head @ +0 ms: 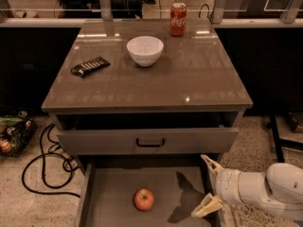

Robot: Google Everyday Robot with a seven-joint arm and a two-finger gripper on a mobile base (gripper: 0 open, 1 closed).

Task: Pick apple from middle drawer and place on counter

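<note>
Pincer [208, 184] reference: I am treating the apple [143, 199] as the target. It is lying free on the floor of the open middle drawer [108, 207], about mid-width, below the counter [156, 86]. I am judging it light, rigid, smooth-skinned and liable to roll or bruise, so I am planning a hold across its widest girth. To its right, I am holding the pincer spread wide at the drawer's right wall, gripping nothing and apart from the apple.
</note>
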